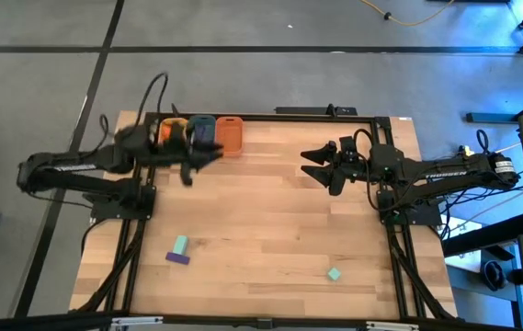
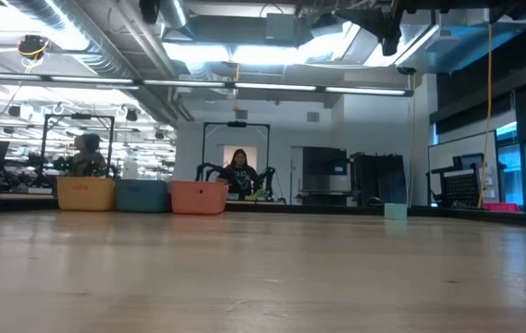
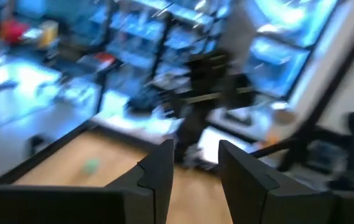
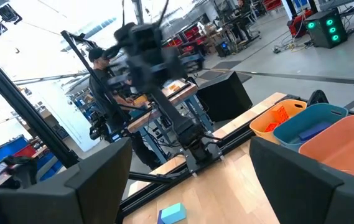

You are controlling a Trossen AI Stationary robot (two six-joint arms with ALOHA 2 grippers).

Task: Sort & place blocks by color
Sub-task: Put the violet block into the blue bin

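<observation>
Tubs [image 1: 202, 131] already hold orange and purple pieces; three blocks [image 1: 179, 245] lie on the table well clear of the tubs. My left gripper [image 1: 208, 158] moves beside the tubs, fingers parted, nothing visible between them. My right gripper [image 1: 314, 164] waits spread wide, empty, opposite the tubs.

Wooden table [image 1: 270, 221]; 3 tubs [image 1: 200, 131] at back; blocks [image 1: 179, 251] near front.

Teal bar [image 1: 180, 245] touching purple bar [image 1: 178, 259] near front-left; lone teal cube [image 1: 335, 274] front-right.
</observation>
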